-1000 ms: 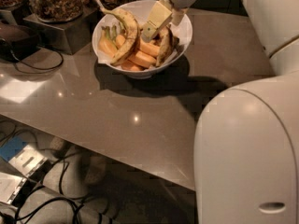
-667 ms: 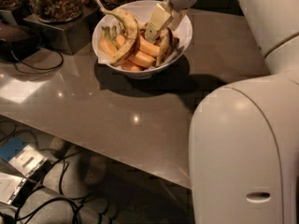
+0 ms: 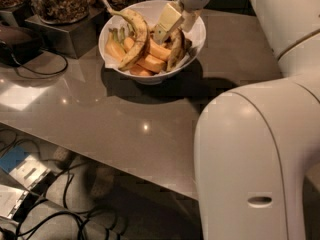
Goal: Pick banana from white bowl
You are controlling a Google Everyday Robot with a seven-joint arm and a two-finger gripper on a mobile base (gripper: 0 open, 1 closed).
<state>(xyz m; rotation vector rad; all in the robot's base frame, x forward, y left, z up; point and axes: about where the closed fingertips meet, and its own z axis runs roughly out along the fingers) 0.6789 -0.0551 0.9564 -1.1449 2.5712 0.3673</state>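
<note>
The robot's pale arm casing [image 3: 250, 159] bulks slightly further left than a moment ago. Nothing else has shifted. One grey table [image 3: 100, 114] lies bare from 6 to 8 o'clock of the one white bowl [image 3: 155, 78], up to its slanting front edge. One long arched banana [image 3: 136, 34] and several orange chunks [image 3: 152, 59] share the bowl. The mottled banana [image 3: 177, 48] lies at its 3 o'clock side, under the gripper [image 3: 169, 28]. The claw is partly open.

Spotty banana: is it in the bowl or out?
In: the spotty banana lies inside the white bowl; the gripper dips in beside it.
</note>
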